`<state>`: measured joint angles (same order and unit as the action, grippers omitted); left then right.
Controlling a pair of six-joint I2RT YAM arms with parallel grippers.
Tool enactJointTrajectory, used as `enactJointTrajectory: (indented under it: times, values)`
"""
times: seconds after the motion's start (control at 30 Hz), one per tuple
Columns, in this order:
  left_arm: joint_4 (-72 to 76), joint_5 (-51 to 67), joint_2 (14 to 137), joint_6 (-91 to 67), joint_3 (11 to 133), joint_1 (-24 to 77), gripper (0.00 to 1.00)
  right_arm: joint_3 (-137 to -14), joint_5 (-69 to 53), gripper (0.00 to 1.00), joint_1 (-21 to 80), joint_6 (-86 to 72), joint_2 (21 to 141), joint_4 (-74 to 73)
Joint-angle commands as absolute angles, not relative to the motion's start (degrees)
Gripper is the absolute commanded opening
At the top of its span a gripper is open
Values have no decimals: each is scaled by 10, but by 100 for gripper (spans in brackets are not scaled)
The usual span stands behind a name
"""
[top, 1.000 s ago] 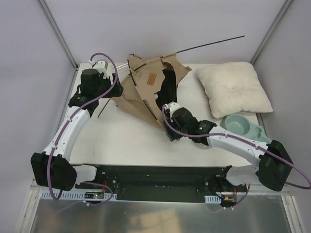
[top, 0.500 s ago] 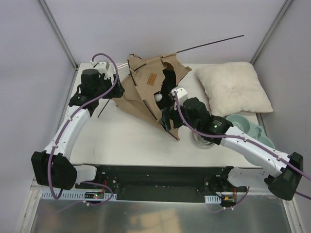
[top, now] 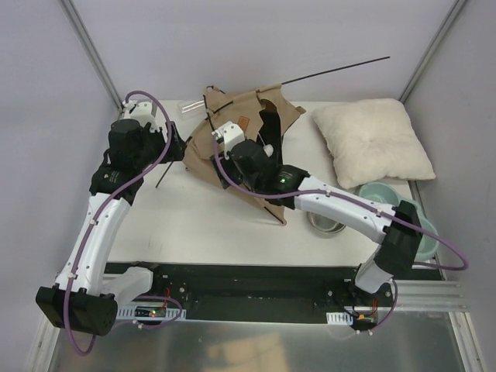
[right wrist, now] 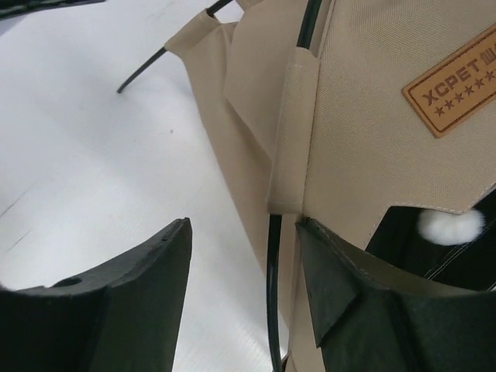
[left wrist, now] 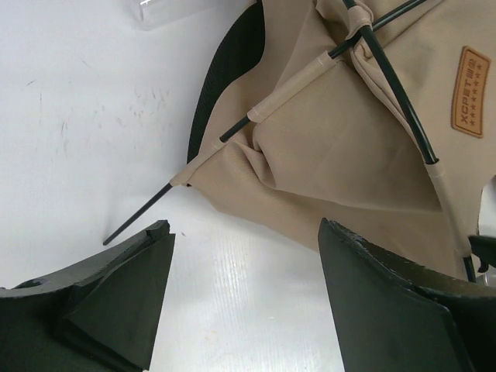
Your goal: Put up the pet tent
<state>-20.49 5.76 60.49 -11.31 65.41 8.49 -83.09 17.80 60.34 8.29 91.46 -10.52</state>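
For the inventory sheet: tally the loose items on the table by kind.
Pet tent: 1
Pillow: 1
Metal bowl: 1
Teal feeder: 1
Clear plastic piece: 1
Total: 5

tent (top: 208,146) is tan fabric with a near-black lining. its poles (top: 341,69) are thin and black. the label (right wrist: 453,81) is brown, with dark "xcpet" lettering and a row of dark stars. pompom (right wrist: 449,226) is white. pillow (top: 370,143) is off-white. bowl (top: 381,191) is silver and the dish (top: 324,223) pale green. counter (top: 194,225) is white. arms (top: 97,225) are white with black joints, cables (top: 155,151) purple. left hand (left wrist: 244,229) and right hand (right wrist: 244,225) are matte black.
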Motion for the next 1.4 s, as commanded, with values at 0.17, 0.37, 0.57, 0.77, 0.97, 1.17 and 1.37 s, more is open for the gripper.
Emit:
enactJointTrajectory:
  times: [0.17, 0.37, 0.57, 0.77, 0.97, 1.17, 1.37]
  values:
    - [-240, 40, 572, -108, 659, 76, 77, -908, 338, 35, 609, 166, 981, -92]
    - [-247, 39, 571, -101, 668, 74, 78, -881, 308, 0, 592, 199, 937, -90]
    - [-250, 93, 576, -98, 673, 74, 79, -857, 130, 0, 491, 169, 851, -118]
    - [-258, 114, 585, -110, 686, 74, 79, -889, 31, 0, 415, 161, 828, -154]
    - [-257, 126, 570, -103, 699, 74, 79, -881, -59, 0, 360, 195, 802, -161]
    - [-257, 146, 551, -74, 705, 74, 81, -882, -147, 0, 296, 185, 781, -172]
    - [-257, 205, 558, -28, 673, 74, 83, -892, -240, 0, 241, 185, 783, -215]
